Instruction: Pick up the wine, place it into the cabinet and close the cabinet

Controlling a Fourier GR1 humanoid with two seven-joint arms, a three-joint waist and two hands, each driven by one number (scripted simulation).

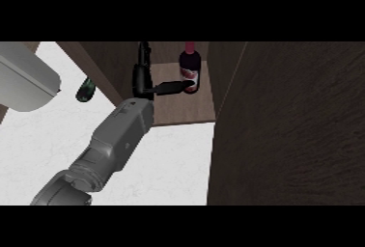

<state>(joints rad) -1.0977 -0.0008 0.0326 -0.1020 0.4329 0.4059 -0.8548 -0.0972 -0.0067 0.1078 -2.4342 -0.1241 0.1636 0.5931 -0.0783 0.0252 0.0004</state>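
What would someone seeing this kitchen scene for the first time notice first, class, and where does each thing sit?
The dark wine bottle with a red top stands on the wooden shelf inside the open cabinet, top centre. A black hand on a grey forearm reaches up from lower left, its thumb at the bottle's base. The brown cabinet door fills the right side.

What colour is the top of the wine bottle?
Red. The wine bottle has a dark body, seen in the head view, standing inside the cabinet.
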